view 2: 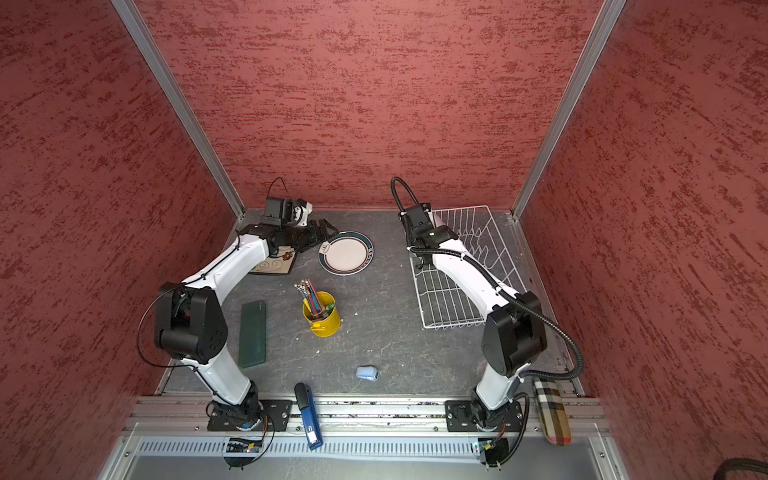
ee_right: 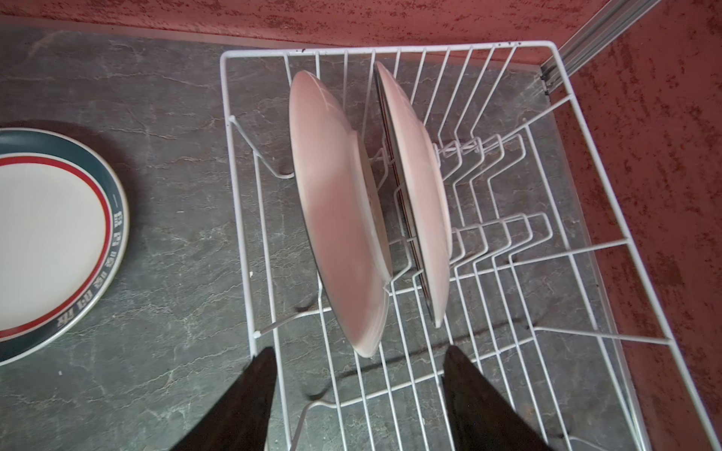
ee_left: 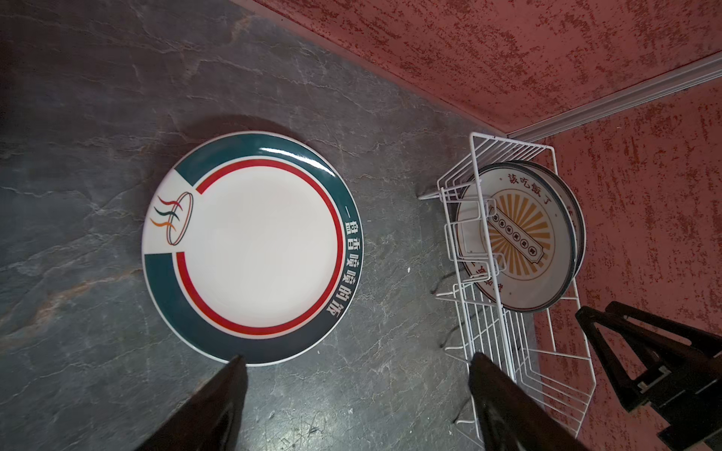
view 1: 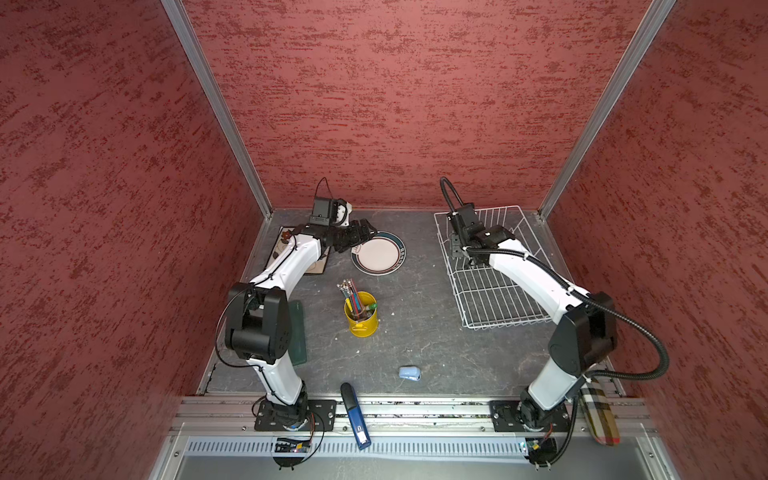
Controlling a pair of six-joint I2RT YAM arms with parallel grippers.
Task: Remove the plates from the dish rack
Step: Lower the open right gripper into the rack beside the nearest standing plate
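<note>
A blue tool (view 1: 355, 417) lay across the front rail and a plaid pouch (view 1: 598, 411) sat by the right arm's base, both well behind the grippers. Farther in, a green case (view 2: 253, 334) lay flat and a yellow cup (view 1: 361, 318) of pencils stood between the arms, on the near side of the left gripper (view 1: 360, 235).

That gripper hung well above the table (ee_left: 78, 117) with its jaws spread wide and nothing in them. In its wrist view one fingertip (ee_left: 234, 365) sat just beside the rim of a teal-rimmed plate (ee_left: 254, 250), which lay flat on the table, apart from the rack (view 1: 494, 291). A square plate (view 2: 276, 264) lay flat under that arm's wrist, behind the gripper.

The right gripper (ee_right: 359, 348) hung over the rack, jaws apart and gripping nothing. Just beyond its fingertips two round plates stood on edge among the prongs. The inner plate (ee_right: 336, 211) had its edge in line with the gap between the fingers. The outer plate (ee_right: 420, 187) stood just beside it, on the side away from the left gripper. The left wrist view showed an orange sunburst on the inner plate's face.
</note>
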